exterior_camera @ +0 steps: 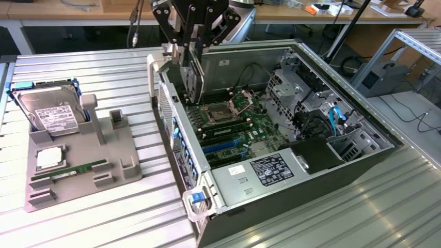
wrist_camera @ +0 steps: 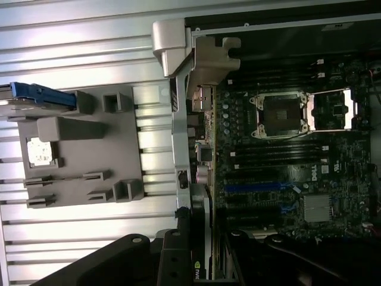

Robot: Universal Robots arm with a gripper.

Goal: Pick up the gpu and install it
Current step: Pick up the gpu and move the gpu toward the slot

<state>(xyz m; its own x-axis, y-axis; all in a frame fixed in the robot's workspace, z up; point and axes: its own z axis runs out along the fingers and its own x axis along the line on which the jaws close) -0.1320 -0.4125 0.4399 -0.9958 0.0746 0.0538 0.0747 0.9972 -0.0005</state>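
My gripper (exterior_camera: 195,49) is shut on the gpu (exterior_camera: 192,77), a thin dark card that hangs on edge from the fingers. The card sits inside the top of the open computer case (exterior_camera: 324,77), close to the case wall on the exterior view's left. Its lower edge is well above the motherboard (exterior_camera: 238,126), beside the CPU socket (exterior_camera: 224,111). In the wrist view the gpu (wrist_camera: 199,256) runs on edge along the case's rear wall, with its silvery bracket (wrist_camera: 200,205) showing. The blue slot (wrist_camera: 262,187) lies to the side of the card.
On the exterior view's left, a grey holder (exterior_camera: 117,165) on the slatted metal table carries a hard drive (exterior_camera: 51,113), a small square chip (exterior_camera: 49,156) and a green memory stick (exterior_camera: 69,172). Drive cages and cables (exterior_camera: 324,113) fill the case's far side.
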